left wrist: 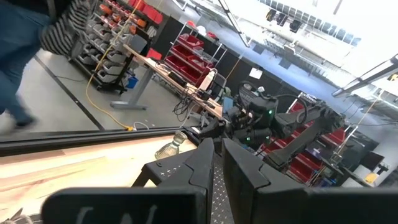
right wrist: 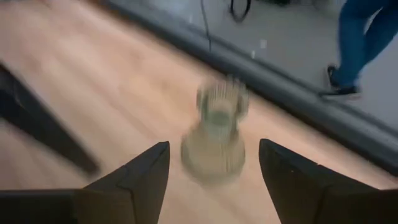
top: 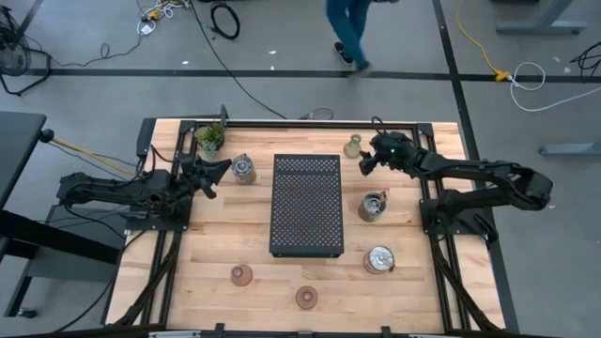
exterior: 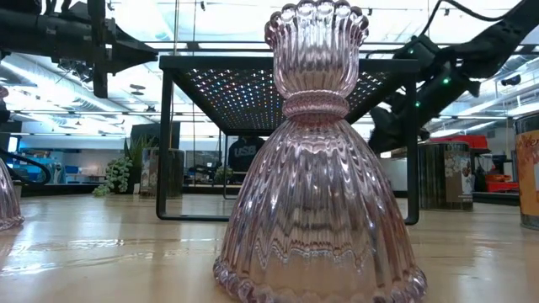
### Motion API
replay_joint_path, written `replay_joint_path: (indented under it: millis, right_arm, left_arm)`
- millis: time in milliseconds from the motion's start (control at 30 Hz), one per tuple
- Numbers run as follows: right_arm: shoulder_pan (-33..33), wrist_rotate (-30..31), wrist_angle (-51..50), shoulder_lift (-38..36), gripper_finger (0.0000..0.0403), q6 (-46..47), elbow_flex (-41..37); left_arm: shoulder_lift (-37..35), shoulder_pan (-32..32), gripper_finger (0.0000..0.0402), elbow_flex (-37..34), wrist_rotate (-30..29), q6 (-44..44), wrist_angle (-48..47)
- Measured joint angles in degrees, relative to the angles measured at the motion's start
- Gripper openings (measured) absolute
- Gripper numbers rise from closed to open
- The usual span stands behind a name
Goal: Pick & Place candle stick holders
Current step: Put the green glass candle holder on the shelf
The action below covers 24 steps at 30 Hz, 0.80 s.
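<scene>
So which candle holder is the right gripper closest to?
The small pale green glass holder by the table's far edge, just beside the open right gripper; the pinkish ones stand farther away.

Bright overhead light; blurred wrist view.

Layout around the tray [top: 306, 205], seen from above

The tray sits mid-table. Left of it stands one can [top: 243, 169], with the potted plant [top: 210, 138] beyond that toward the far left corner. Right of the tray stand two cans, one [top: 373, 206] near its edge and another [top: 379, 259] nearer the front; a holder [top: 353, 145] stands by the tray's far right corner. Two more [top: 241, 274] [top: 306, 297] lie in front of the tray.
</scene>
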Motion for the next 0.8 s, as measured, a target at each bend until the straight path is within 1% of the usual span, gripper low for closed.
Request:
replay_joint_path:
  millis: [100,200,300,567,700,800]
  right_arm:
    - [-0.5,-0.1,2.7,3.4,0.0249,-0.9,-0.4]
    - [-1.1,-0.1,7.5,6.1,0.0249,-0.9,-0.2]
    - [-1.1,-0.4,7.5,8.4,0.0249,-0.5,-0.3]
    - [-1.1,-0.6,12.8,12.8,0.0249,-1.0,-0.2]
    - [-1.1,1.7,13.1,14.4,0.0249,-1.2,-0.2]
    - [-1.3,1.8,14.6,15.3,0.0249,-1.1,-0.2]
  left_arm:
    - [0.0,0.0,0.0037,0.0,0.0,0.0,0.0]
    - [0.0,0.0,0.0037,0.0,0.0,-0.1,0.0]
    - [0.0,0.0,0.0037,0.0,0.0,-0.1,0.0]
    - [0.0,0.0,0.0037,0.0,0.0,-0.1,0.0]
    - [0.0,0.0,0.0037,0.0,0.0,-0.1,0.1]
    - [0.0,0.0,0.0037,0.0,0.0,-0.1,0.1]
